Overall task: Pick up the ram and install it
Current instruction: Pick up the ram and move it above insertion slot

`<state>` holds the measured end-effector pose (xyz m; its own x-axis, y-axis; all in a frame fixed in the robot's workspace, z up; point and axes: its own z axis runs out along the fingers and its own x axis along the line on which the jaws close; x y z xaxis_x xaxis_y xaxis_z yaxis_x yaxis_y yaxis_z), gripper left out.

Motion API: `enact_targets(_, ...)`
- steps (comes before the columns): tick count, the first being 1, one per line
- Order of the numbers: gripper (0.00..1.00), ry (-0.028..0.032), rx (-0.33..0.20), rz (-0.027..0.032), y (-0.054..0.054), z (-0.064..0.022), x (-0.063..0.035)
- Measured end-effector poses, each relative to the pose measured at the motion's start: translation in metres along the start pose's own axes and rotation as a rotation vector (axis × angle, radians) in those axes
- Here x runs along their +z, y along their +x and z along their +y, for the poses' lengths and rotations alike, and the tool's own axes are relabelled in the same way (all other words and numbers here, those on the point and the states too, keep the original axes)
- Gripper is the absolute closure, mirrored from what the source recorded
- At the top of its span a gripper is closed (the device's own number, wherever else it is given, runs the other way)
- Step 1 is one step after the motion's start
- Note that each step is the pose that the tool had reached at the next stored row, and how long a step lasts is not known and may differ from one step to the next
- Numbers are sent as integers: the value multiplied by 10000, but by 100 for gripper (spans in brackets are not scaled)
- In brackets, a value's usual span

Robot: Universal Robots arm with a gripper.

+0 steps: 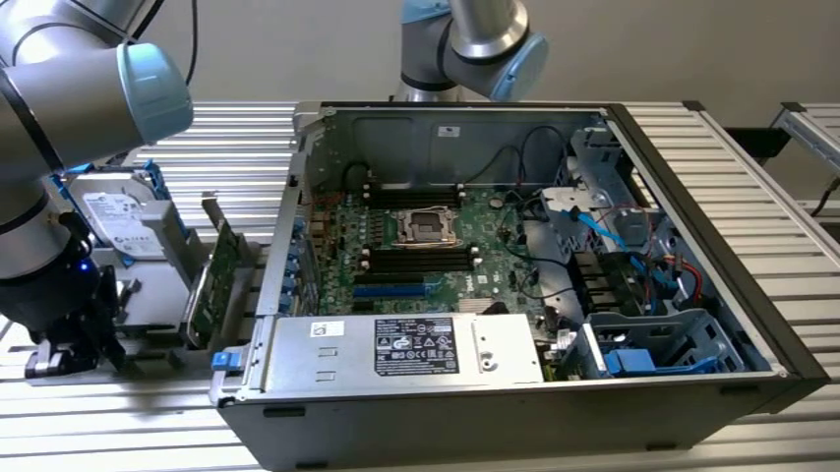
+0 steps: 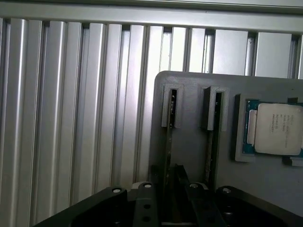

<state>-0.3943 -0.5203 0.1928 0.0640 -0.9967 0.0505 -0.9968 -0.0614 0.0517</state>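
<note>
The ram point(image 2: 169, 142) stands on edge in a slotted grey holder point(image 2: 189, 156). The gripper point(image 2: 166, 177) straddles it, jaws apart and not yet clamped. The arm point(image 1: 53, 226) points straight down at the exterior view's left — well apart from the open computer case point(image 1: 749, 275).

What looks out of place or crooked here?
Nothing stands out. The computer case lies open on the table, and the ram and processor sit straight in the gray holder.
</note>
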Motion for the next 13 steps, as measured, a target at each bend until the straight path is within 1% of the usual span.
enact_targets(1, 78, 0, 0, 0, 0, 0, 0)
enact_targets(2, 78, 0, 0, 0, 0, 0, 0)
enact_targets(3, 85, 0, 0, 0, 0, 0, 0)
enact_targets(13, 86, 0, 0, 0, 0, 0, 0)
